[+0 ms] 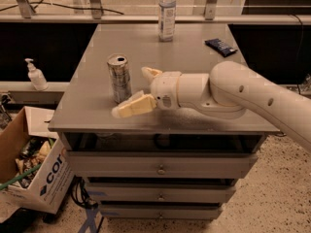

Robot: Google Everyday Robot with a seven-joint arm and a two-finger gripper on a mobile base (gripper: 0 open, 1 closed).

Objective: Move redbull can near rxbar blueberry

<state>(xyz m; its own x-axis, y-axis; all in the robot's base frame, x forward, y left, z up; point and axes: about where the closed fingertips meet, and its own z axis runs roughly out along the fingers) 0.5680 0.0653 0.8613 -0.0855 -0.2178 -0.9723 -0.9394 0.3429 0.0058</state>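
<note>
Arm (272,101) cut off far right of the redbull can (119,79); gripper (130,91) just right of it, jaws wide, empty; rxbar blueberry (220,46) well behind-right, at the worktop's (97,42) edge.
</note>
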